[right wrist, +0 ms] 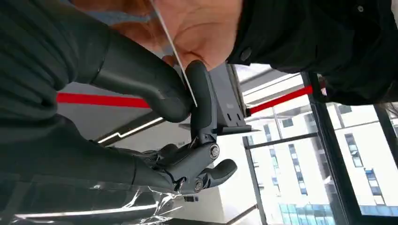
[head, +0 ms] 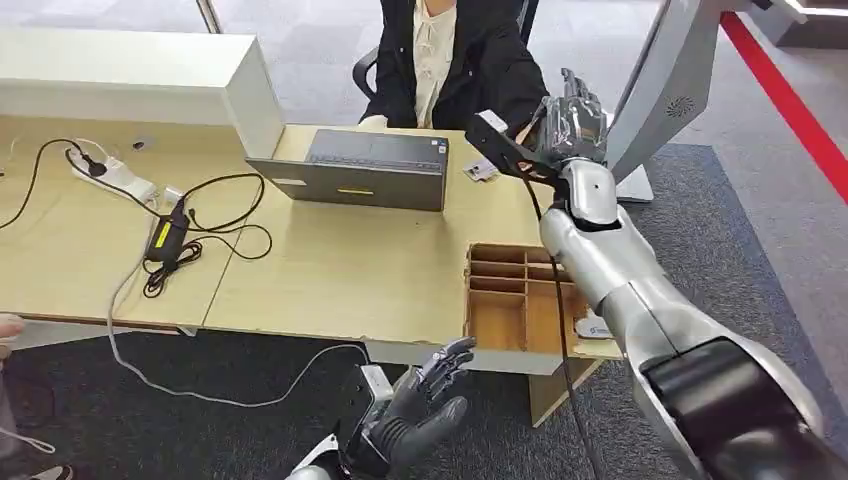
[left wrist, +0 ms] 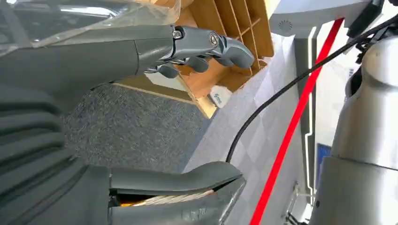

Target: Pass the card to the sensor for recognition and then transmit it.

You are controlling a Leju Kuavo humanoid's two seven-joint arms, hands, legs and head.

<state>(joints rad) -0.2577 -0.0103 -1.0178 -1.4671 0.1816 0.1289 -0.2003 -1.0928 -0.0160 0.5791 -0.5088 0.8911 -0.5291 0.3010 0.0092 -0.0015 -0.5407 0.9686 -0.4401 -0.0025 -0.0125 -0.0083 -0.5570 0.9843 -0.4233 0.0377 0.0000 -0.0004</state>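
Silver arms, dark grey hands, ribbed wrist covers, black cable along right arm (head: 640, 290).

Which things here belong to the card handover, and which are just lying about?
Part of the job:
- right hand, pinching the card
- person's hand, at the card
- card, edge-on between thumb and fingers

Lying about:
- laptop
- power strip and black adapter
- wooden divider tray
- left hand, low, holding nothing
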